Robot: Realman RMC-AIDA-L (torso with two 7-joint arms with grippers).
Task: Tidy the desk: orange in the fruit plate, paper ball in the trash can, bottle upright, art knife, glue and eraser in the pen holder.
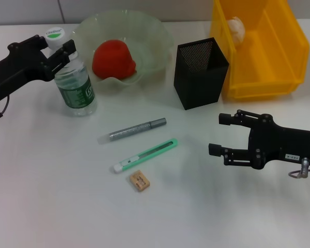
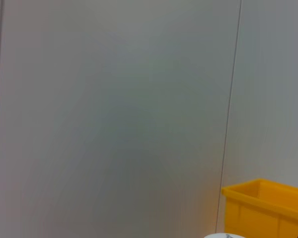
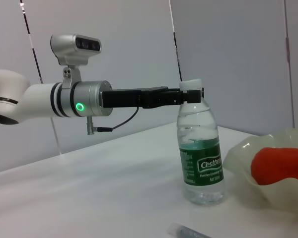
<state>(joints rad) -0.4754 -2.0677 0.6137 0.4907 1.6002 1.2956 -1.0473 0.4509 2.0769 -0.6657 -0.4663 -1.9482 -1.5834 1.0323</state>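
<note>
The clear bottle (image 1: 76, 85) (image 3: 202, 163) stands upright at the left, white cap on top. My left gripper (image 1: 56, 49) (image 3: 190, 95) reaches in from the left, fingers closed around its neck just under the cap. The orange (image 1: 113, 59) lies in the pale green fruit plate (image 1: 157, 36). The paper ball (image 1: 236, 28) sits in the yellow trash can (image 1: 263, 77). The grey glue stick (image 1: 134, 129), green art knife (image 1: 144, 155) and tan eraser (image 1: 139, 181) lie on the table in front of the black mesh pen holder (image 1: 200, 75). My right gripper (image 1: 218, 134) hovers open, right of the knife.
The white table (image 1: 51, 196) stretches out before me. In the left wrist view mostly a grey wall and a corner of the yellow trash can (image 2: 265, 208) show. The pen holder stands close against the trash can's left wall.
</note>
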